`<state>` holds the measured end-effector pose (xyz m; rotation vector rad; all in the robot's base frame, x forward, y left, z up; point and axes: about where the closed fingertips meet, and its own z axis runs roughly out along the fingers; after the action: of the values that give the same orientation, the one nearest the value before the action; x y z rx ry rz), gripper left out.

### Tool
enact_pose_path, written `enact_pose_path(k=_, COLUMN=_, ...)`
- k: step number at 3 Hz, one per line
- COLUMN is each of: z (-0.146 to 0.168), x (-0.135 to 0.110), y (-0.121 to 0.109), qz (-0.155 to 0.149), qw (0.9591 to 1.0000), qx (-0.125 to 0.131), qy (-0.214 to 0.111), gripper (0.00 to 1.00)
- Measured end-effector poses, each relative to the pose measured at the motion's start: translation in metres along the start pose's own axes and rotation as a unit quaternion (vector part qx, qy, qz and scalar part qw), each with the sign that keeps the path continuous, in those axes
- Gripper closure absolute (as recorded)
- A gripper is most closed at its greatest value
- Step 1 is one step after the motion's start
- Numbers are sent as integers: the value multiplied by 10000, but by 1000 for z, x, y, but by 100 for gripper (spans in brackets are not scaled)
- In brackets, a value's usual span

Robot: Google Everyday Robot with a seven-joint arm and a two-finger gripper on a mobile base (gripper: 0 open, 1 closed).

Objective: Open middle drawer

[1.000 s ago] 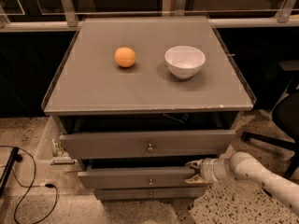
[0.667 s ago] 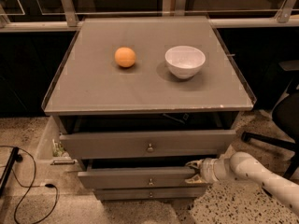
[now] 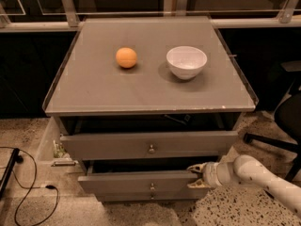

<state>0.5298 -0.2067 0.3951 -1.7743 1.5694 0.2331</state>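
Note:
The middle drawer (image 3: 122,182) is the second grey front of the cabinet, with a small round knob (image 3: 151,187) at its centre. It stands pulled out a little, with a dark gap above it. My gripper (image 3: 194,176) is at the right end of this drawer front, reaching in from the right on a white arm (image 3: 254,175). Its fingers (image 3: 194,167) are spread apart, one near the front's top edge and one lower down. It holds nothing that I can see.
The top drawer (image 3: 113,147) above is also pulled out a little. The narrow bottom drawer front (image 3: 141,197) sits below. An orange (image 3: 126,58) and a white bowl (image 3: 186,61) rest on the cabinet top (image 3: 94,88). A black chair base (image 3: 282,135) stands right; cables (image 3: 28,192) lie left.

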Motion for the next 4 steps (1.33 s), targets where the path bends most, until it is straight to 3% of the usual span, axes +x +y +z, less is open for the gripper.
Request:
enact_pose_path(k=1, z=-1, x=-1, y=1, qz=0, qw=10000, qx=-1, qy=0, gripper=72)
enact_pose_path(k=2, z=-12, x=-3, y=22, qz=-36, qw=9999, qx=-103, qy=-35, gripper=95)
enact_pose_path(k=3, z=-13, x=-5, y=23, qz=-60, qw=9999, qx=-110, qy=-45, gripper=100)
enact_pose_path(k=4, z=-13, x=-5, y=23, qz=-60, qw=9999, qx=-110, qy=-45, gripper=81)
